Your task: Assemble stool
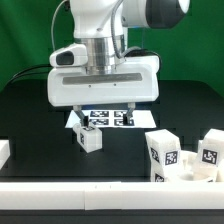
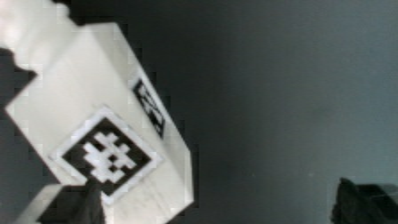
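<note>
A: How is the claw (image 1: 105, 128) seen?

B: It is spread fully wide, with nothing gripped, low over the black tabletop (image 1: 30, 115).

A: Where is the stubby white plastic tagged leg (image 1: 90, 139) found?

B: Just beside the claw's finger at 7 o'clock; two more tagged white legs (image 1: 166, 152) at 4 o'clock.

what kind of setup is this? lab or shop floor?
Most likely a robotics lab bench. A green backdrop hangs behind a black table, the white parts, like the leg under the open gripper, carry printed tracking tags, and a marker board lies flat on the table.
</note>
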